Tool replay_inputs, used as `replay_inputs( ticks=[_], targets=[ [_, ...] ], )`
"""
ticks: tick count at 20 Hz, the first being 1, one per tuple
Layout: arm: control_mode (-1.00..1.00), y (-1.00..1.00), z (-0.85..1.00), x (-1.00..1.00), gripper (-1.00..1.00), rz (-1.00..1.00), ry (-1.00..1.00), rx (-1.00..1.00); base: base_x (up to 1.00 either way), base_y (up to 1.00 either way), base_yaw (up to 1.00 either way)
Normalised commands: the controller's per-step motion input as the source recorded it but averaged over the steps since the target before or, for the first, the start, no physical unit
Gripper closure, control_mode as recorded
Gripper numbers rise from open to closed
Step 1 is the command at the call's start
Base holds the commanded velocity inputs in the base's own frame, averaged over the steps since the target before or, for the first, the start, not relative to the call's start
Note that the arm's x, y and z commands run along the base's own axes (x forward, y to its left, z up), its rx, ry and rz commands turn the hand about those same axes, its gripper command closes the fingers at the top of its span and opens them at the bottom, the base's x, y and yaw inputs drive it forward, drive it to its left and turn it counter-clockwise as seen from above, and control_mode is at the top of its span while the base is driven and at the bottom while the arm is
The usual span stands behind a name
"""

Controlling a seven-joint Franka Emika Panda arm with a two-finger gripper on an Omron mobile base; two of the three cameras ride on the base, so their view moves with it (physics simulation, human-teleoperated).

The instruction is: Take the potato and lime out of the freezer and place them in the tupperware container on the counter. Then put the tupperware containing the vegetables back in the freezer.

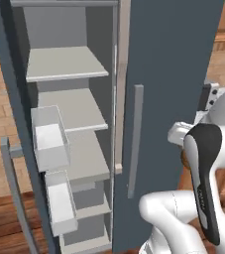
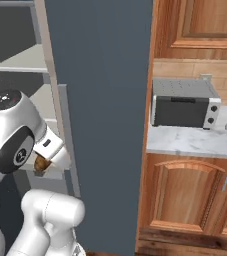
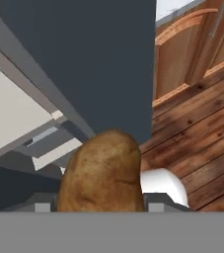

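gripping potato (image 3: pixel 102 173), no writing

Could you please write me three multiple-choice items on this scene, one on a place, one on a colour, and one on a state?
1. Where does the toaster oven stand?
A. on the counter
B. on the wooden floor
C. on a freezer shelf

2. What colour is the bar handle on the freezer door?
A. red
B. grey
C. brown

3. What is the state of the gripper?
A. wide open with nothing between its fingers
B. closed on a lime
C. closed on the potato

Answers: 1 A, the right base view shows it on the marbled slab beside the freezer. 2 B, the left base view shows a light grey bar. 3 C, the hand view shows the brown potato sitting between the fingers.
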Motion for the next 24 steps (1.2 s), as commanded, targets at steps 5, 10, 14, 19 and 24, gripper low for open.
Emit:
replay_inputs(
  ticks=[5,10,14,19,24],
  targets=[
    [1.0,0.0,0.0,0.0,1.0,0.0,0.0,0.0,0.13,-1.0,0.0],
    [1.0,0.0,0.0,0.0,1.0,0.0,0.0,0.0,0.57,-1.0,0.0],
    [1.0,0.0,0.0,0.0,1.0,0.0,0.0,0.0,0.62,-1.0,0.0],
    [1.0,0.0,0.0,0.0,1.0,0.0,0.0,0.0,0.65,-1.0,0.0],
    [1.0,0.0,0.0,0.0,1.0,0.0,0.0,0.0,0.67,-0.87,0.06]
  ],
)
